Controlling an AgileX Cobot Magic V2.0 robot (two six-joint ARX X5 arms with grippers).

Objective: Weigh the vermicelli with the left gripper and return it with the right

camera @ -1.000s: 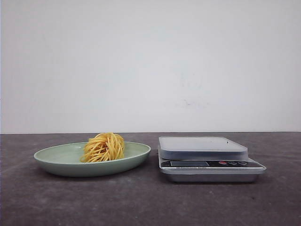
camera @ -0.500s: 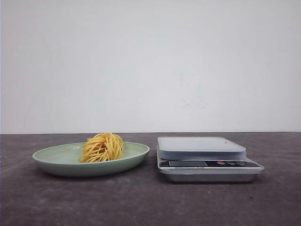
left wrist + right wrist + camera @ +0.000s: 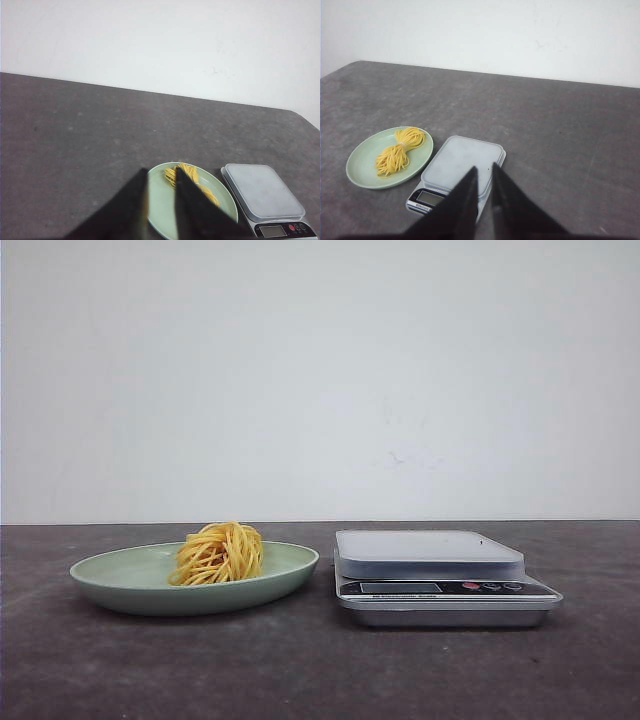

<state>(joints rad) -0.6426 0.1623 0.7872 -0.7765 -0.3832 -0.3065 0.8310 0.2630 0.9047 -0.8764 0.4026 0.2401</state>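
Observation:
The vermicelli (image 3: 220, 553), a small ball of yellow strands, lies on the pale green plate (image 3: 120, 580) at the left of the table. A silver kitchen scale (image 3: 430, 552) stands just right of the plate, its platform bare. Neither gripper shows in the front view. In the left wrist view my left gripper (image 3: 161, 172) hangs above the plate (image 3: 162, 209), nearly closed and empty, with the vermicelli (image 3: 186, 170) beside one finger. In the right wrist view my right gripper (image 3: 484, 169) hangs over the scale (image 3: 462, 162), its jaws only a narrow slit apart and empty. The vermicelli (image 3: 400, 152) lies beyond it.
The dark grey tabletop (image 3: 300, 670) runs to a white wall behind. The scale's display and buttons (image 3: 440, 588) face the front edge. Plate and scale stand close together with a small gap between them.

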